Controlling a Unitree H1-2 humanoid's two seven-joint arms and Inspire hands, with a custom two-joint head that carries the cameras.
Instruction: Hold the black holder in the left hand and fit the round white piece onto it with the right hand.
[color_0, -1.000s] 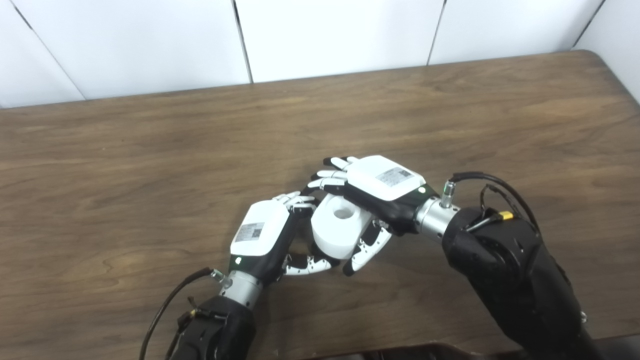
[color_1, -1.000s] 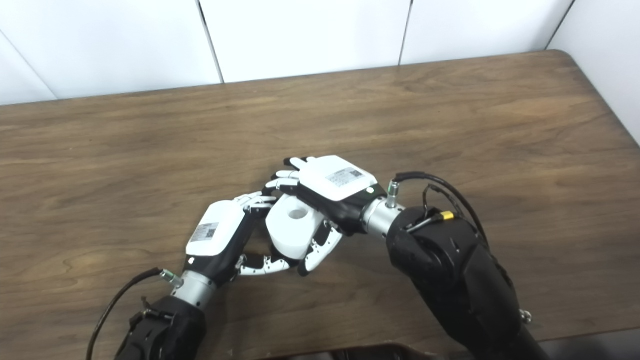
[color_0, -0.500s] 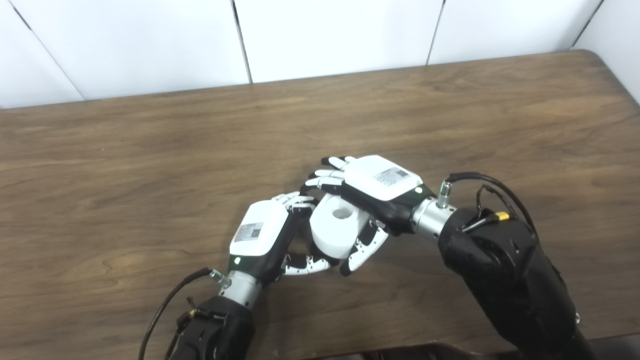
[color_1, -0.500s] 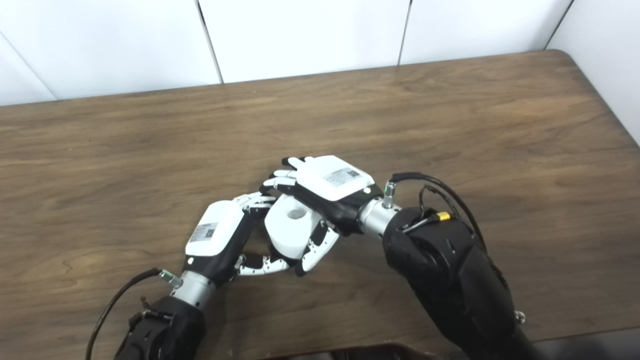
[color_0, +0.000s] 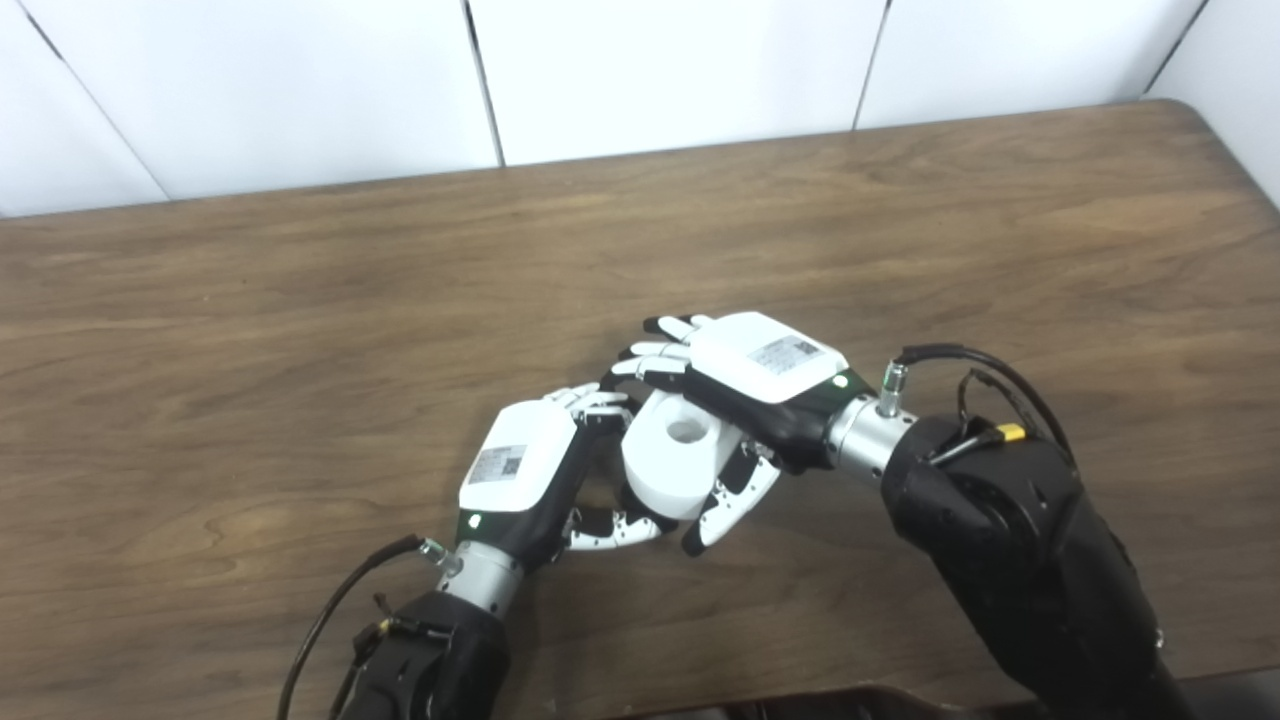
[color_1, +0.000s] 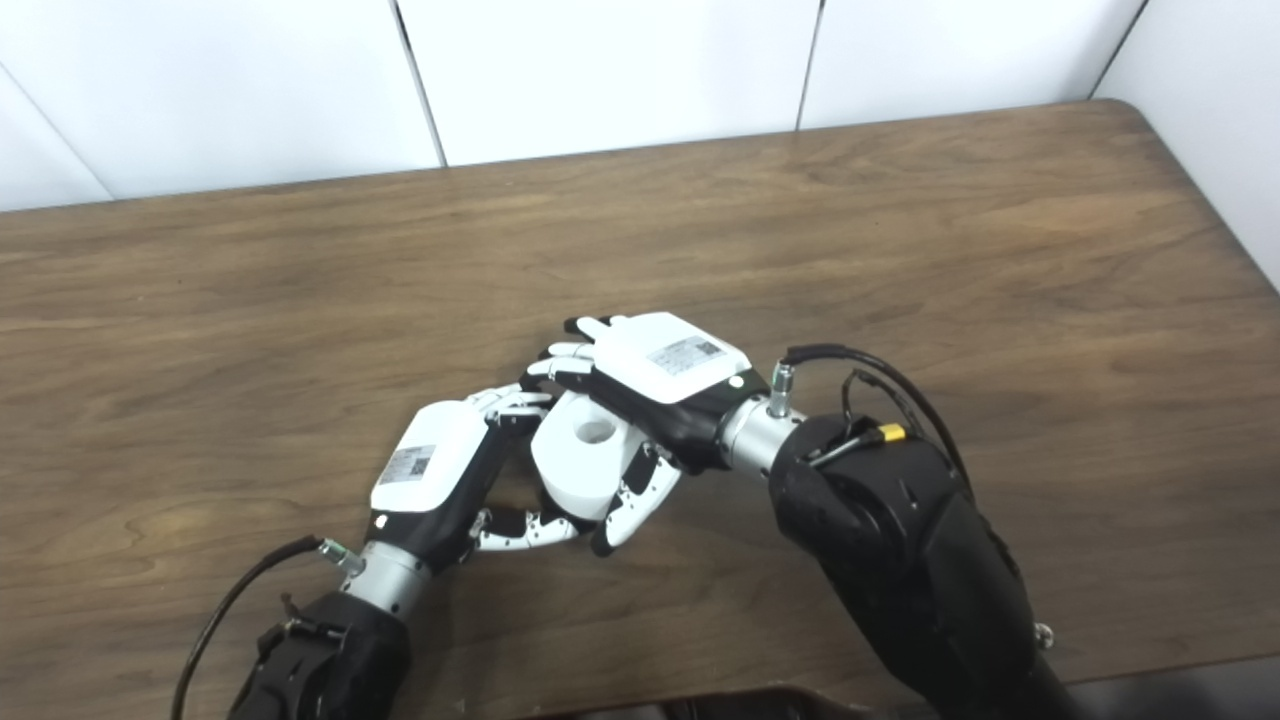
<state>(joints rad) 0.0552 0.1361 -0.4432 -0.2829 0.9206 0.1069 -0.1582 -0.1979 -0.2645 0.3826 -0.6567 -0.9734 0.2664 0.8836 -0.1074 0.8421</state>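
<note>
The round white piece (color_0: 672, 462), a thick disc with a hole in its top, sits between my two hands at the table's near middle. My right hand (color_0: 757, 372) is shut on it, with fingers over its far side and thumb on its near side. My left hand (color_0: 522, 470) curls in from the left, its fingers (color_0: 592, 400) and thumb reaching around and under the white piece. The black holder does not show inside that grasp or under the white piece. Whether the piece is seated on it does not show.
The brown wooden table (color_0: 300, 300) stretches wide on all sides of the hands. White wall panels (color_0: 660, 70) stand behind its far edge. Cables loop from both wrists, the right one (color_0: 985, 370) arching above the forearm.
The right forearm shifted slightly left and back. Both hands and the white piece stay pressed together in the same spot.
</note>
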